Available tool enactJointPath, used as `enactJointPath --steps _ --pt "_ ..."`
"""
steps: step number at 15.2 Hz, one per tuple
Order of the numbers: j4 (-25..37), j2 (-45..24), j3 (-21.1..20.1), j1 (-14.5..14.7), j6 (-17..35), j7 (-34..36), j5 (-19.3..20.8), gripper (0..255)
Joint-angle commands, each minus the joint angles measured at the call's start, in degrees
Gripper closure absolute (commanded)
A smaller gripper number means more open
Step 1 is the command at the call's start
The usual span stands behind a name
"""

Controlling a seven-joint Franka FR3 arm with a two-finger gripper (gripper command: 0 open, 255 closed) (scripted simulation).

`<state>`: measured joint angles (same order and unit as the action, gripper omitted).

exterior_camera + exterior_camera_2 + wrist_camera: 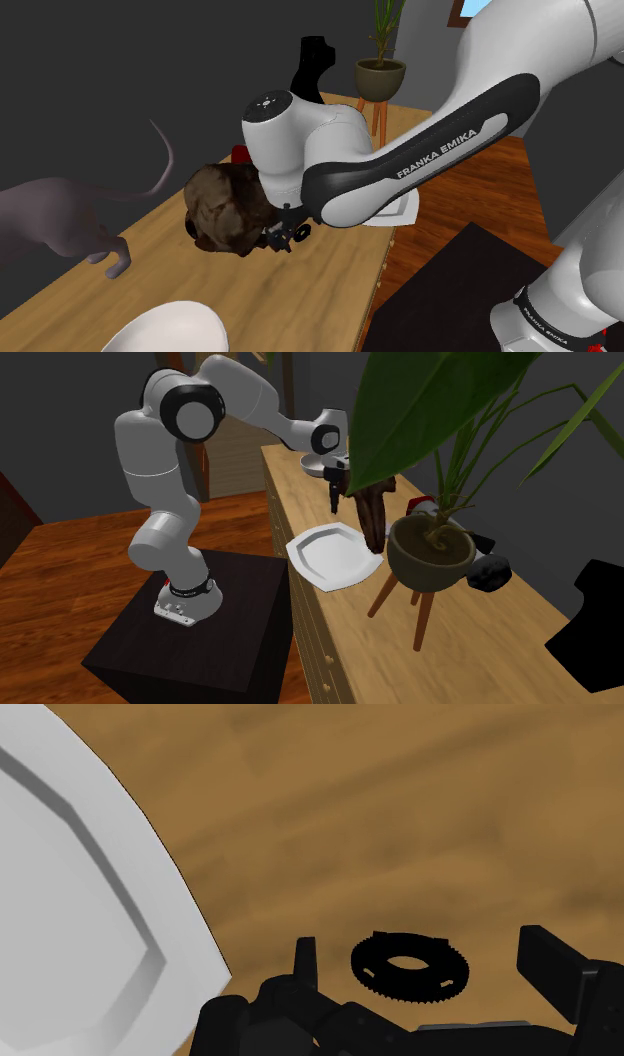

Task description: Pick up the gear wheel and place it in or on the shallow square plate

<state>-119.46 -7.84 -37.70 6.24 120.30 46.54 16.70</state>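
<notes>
Black toothed gear wheel (412, 966) lies flat on the wooden counter (400, 804), in the gap of the all-black claw (422, 944), whose fingers stand apart and touch nothing. The white shallow square plate (70, 904) sits just beside the gear. Judgement: keep the gear centred, lower the fingertips nearly to the counter, then close evenly across the rim, since a thin flat part may slip.

gear wheel (411, 967) x1 | sq plate (335, 557) x1 | bowl (170, 328) x1 | potted plant (380, 72) x1 | cat (50, 215) x1
</notes>
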Motion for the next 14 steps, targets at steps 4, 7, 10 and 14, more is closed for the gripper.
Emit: enactJointPath --steps 4,7,10,14 --pt "-0.09 -0.4 0.2 -0.11 0.4 0.28 0.34 0" --pt "-0.12 -0.34 0.18 -0.14 0.38 0.25 0.31 255" --pt "-0.14 -0.32 0.18 -0.14 0.4 0.24 0.3 255" --pt "-0.12 -0.35 0.19 -0.14 0.4 0.25 0.31 255"
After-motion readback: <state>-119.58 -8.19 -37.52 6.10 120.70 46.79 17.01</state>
